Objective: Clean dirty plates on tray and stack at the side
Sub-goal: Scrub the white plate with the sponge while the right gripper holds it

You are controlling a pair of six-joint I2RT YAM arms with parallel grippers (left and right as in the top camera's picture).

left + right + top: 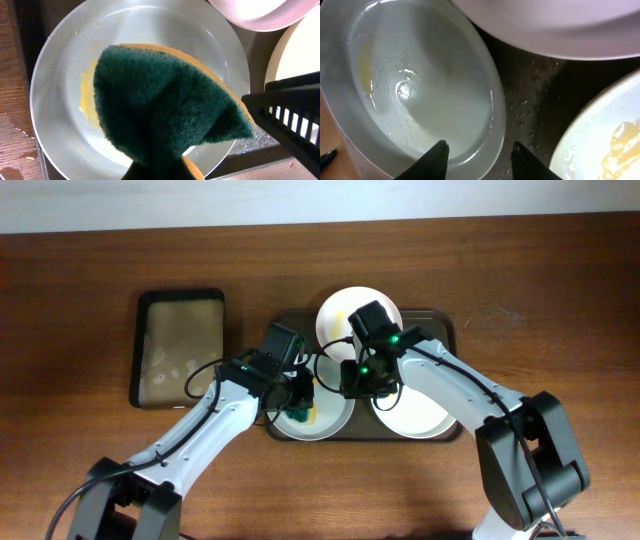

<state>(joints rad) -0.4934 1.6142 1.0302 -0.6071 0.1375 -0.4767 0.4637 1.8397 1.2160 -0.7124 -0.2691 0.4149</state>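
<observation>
The dark brown tray (450, 330) holds three white plates: one at the back (345, 305), one front left (330, 420), one front right (420, 415). My left gripper (295, 398) is shut on a green and yellow sponge (165, 105) and presses it onto the front-left plate (60, 75), beside a yellow smear. My right gripper (358, 380) is open and empty, low between the plates. In the right wrist view its fingers (479, 150) straddle the rim of a wet plate (420, 85) with a faint yellow smear. Another yellow-smeared plate (610, 140) lies beside it.
A smaller black tray (180, 295) with wet residue lies to the left on the wooden table (560, 290). My two arms are close together over the brown tray; the right gripper's body shows in the left wrist view (292, 125).
</observation>
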